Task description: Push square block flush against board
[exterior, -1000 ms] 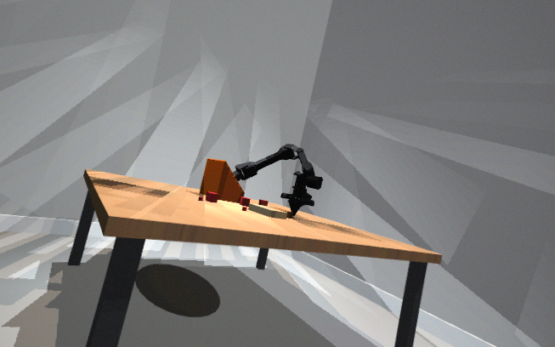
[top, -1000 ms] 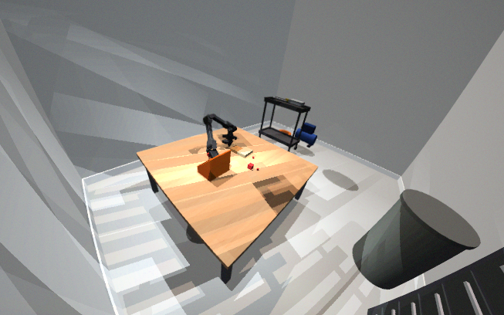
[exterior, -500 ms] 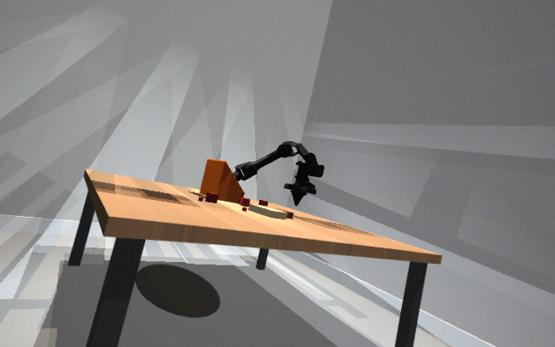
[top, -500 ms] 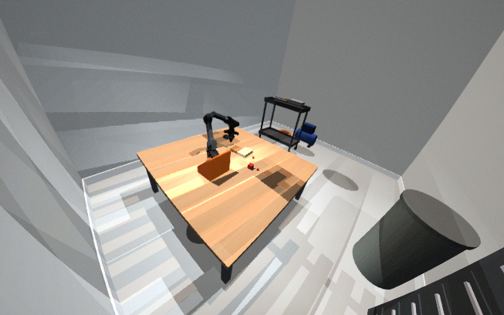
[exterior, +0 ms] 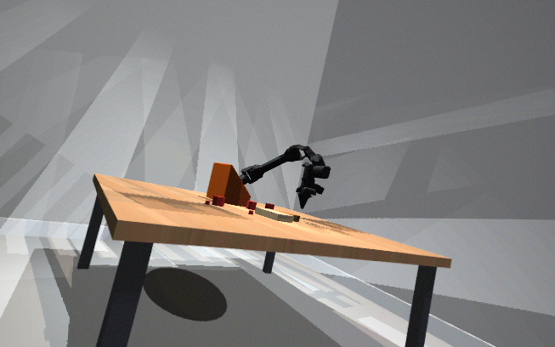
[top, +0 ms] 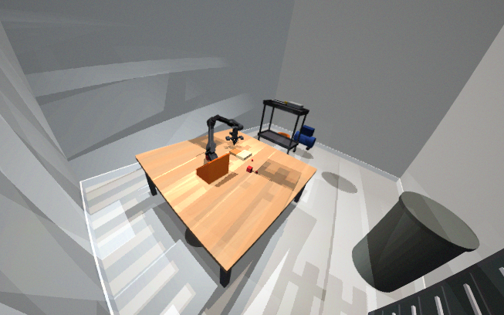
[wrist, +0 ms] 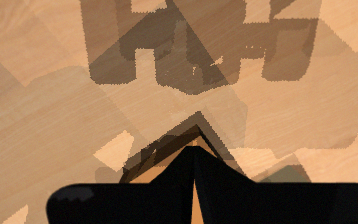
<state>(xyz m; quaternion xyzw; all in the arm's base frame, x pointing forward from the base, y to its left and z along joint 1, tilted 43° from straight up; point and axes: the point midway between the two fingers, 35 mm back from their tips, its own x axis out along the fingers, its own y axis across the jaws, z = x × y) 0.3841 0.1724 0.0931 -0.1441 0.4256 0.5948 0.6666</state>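
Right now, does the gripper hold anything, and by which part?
Nothing is held. The gripper is shut on nothing and hangs above the table.

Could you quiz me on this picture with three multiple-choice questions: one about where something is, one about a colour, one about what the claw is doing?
1. Where is the gripper?
A. Raised above the table
B. Pressed on the orange panel
C. Under the table

2. What colour are the small cubes?
A. Blue
B. Red
C. Green

3. How are the gripper's fingers?
A. Wide open
B. Shut on a cube
C. Shut, holding nothing

Answers: 1 A, the exterior view shows it hanging above the table, just beyond the pale board. 2 B, they show red. 3 C, the wrist view shows the fingers meeting with nothing between them.
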